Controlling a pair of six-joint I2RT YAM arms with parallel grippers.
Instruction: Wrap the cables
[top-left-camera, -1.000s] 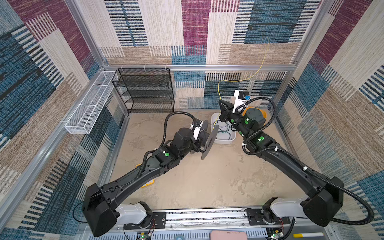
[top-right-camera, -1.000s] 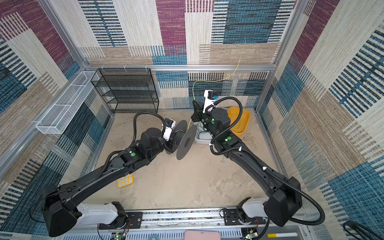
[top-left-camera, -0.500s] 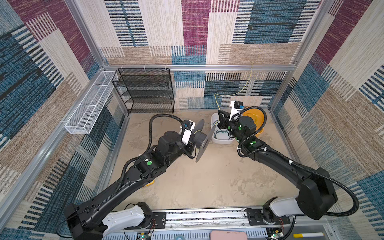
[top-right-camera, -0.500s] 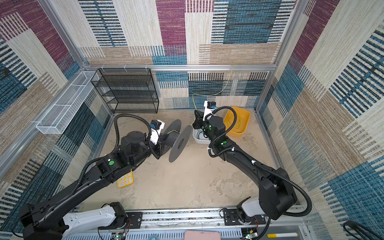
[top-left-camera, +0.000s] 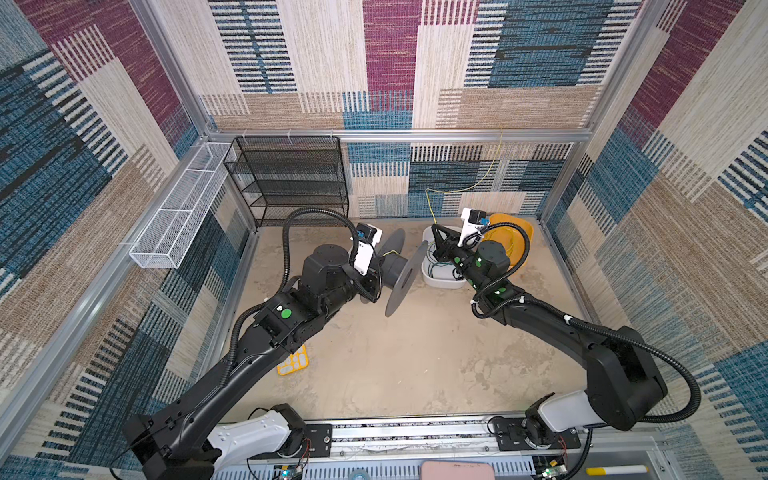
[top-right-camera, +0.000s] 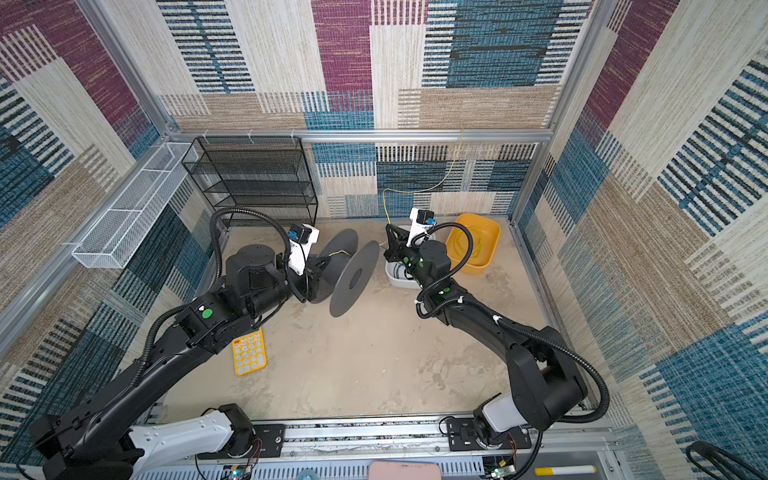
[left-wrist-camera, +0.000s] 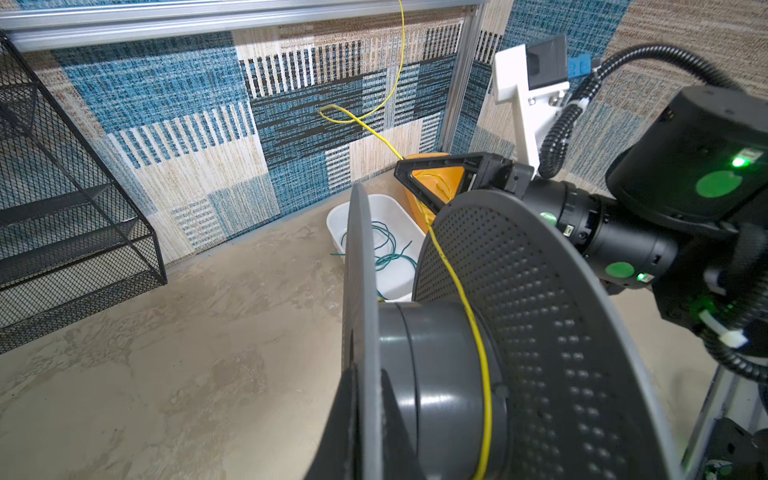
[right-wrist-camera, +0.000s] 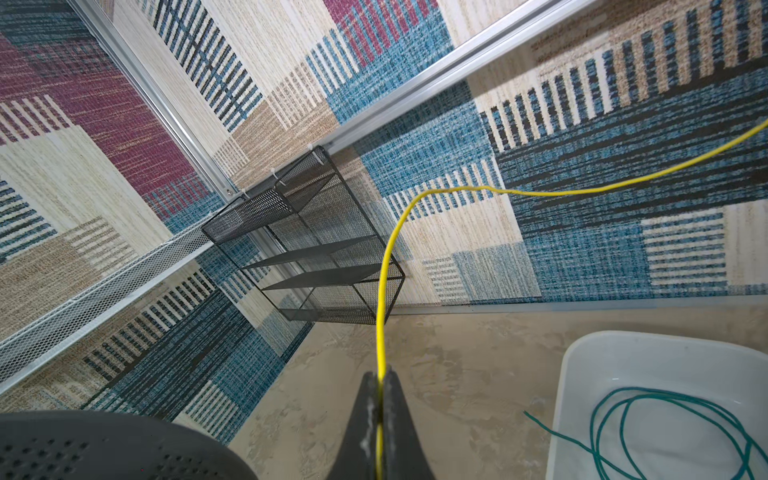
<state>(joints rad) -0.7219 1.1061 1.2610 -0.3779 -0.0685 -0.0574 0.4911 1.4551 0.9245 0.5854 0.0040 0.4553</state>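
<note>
One yellow cable (left-wrist-camera: 453, 282) runs from right pincer (right-wrist-camera: 379, 384) between spool flanges (left-wrist-camera: 540, 311).

Left gripper (top-left-camera: 379, 266) held a grey spool (top-left-camera: 405, 274); right gripper (top-left-camera: 434, 227) pinched the yellow cable (top-left-camera: 461, 190) above a white tub (top-left-camera: 442, 284).

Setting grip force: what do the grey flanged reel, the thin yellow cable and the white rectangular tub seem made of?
Grey flanged reel: likely moulded plastic, satin; highlights streak its hub, dimples dot one flange. Thin yellow cable: probably insulated wire, smooth; it holds springy curves. White rectangular tub: looks like glossy plastic, with rounded corners.
</note>
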